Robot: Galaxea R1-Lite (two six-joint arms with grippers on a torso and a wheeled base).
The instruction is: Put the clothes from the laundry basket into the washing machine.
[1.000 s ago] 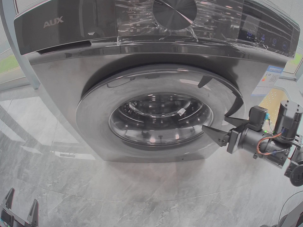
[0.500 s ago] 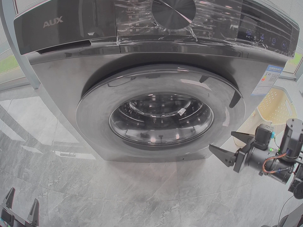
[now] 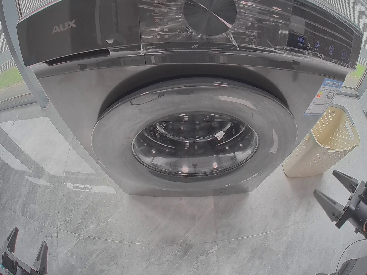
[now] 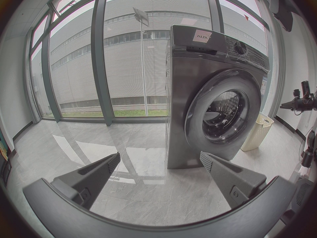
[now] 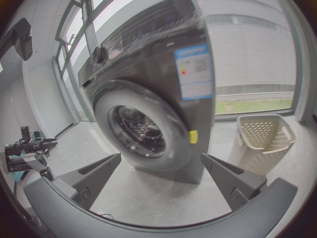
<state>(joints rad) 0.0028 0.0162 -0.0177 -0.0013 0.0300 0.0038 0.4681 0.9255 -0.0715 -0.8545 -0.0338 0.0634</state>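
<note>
The grey washing machine point(image 3: 76, 92) stands before me with its round glass door point(image 3: 195, 142) closed. To its right, on the floor, is the cream laundry basket point(image 3: 325, 146); as far as its inside shows in the right wrist view, the basket point(image 5: 264, 139) holds no clothes. My right gripper point(image 3: 324, 181) hangs open and empty low at the right, just in front of the basket. At the lower left, my left gripper point(image 3: 29, 235) is open and empty, well back from the machine point(image 4: 214, 99). Both wrist views face the machine point(image 5: 148, 109) between open grippers point(image 4: 158, 158) point(image 5: 160, 159).
Grey tiled floor point(image 3: 183, 226) lies open in front of the machine. Tall windows with dark frames point(image 4: 99, 57) run behind and beside it. The basket point(image 4: 257, 136) sits close against the machine's right side.
My right arm has drawn back from the door's right rim, down and to the right, uncovering the basket. The door and the left gripper have not moved.
</note>
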